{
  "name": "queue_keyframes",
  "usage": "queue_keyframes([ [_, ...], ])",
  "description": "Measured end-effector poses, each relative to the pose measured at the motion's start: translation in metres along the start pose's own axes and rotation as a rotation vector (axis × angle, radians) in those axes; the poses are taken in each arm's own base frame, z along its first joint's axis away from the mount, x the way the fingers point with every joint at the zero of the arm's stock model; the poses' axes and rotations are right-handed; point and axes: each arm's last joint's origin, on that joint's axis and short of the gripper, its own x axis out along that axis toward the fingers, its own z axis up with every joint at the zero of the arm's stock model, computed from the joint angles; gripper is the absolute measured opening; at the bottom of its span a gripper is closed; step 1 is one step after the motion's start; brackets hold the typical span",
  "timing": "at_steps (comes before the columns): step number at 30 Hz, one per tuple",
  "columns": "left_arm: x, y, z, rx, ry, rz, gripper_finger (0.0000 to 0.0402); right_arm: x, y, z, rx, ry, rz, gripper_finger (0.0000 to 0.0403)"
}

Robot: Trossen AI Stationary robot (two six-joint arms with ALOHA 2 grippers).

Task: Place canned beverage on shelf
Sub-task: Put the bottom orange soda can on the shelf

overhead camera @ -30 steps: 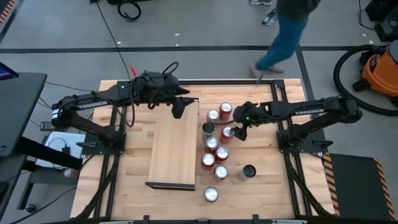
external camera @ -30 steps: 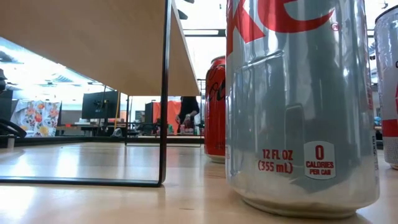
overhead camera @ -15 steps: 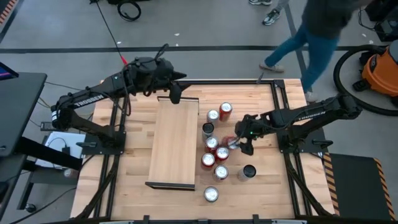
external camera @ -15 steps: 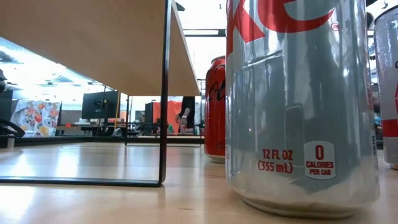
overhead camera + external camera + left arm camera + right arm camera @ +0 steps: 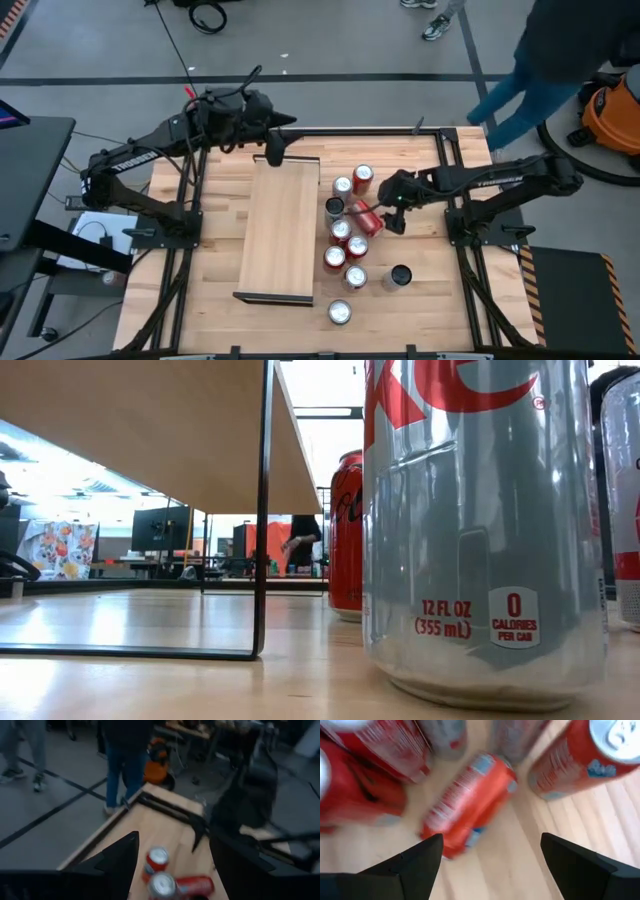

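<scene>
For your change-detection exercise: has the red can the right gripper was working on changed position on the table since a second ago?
Yes. The red can stood upright beside the can cluster; now it lies tipped on its side, just short of the open right gripper, still right of the shelf.

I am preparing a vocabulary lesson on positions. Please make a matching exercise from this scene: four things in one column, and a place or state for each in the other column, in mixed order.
Things:
1. red can
2. shelf
3. right hand
4. left hand

Places or states:
A. at the shelf's far end
B. lying on its side among upright cans
C. open, beside the fallen can
D. left of the cans, nothing on it

Pairs: 1-B, 2-D, 3-C, 4-A
</scene>
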Motion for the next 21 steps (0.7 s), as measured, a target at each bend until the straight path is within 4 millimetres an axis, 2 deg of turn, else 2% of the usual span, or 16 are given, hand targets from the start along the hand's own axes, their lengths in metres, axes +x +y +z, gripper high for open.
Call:
queue_keyframes([
  [5, 0.000, -0.011, -0.006, 0.043, 0.035, -0.041, 0.0254, 0.000, 0.006, 0.006, 0.094, -0.008, 0.045, 0.0346],
  [12, 0.000, -0.014, -0.007, 0.053, 0.042, -0.037, 0.0254, 0.026, 0.025, 0.007, 0.132, -0.007, -0.108, 0.0346],
  [17, -0.001, -0.015, -0.009, 0.055, 0.056, -0.034, 0.0254, 0.044, 0.025, 0.004, 0.197, 0.052, -0.162, 0.0346],
  [21, -0.001, -0.014, -0.011, 0.058, 0.082, -0.030, 0.0254, 0.051, 0.023, -0.005, 0.238, 0.075, -0.187, 0.0348],
])
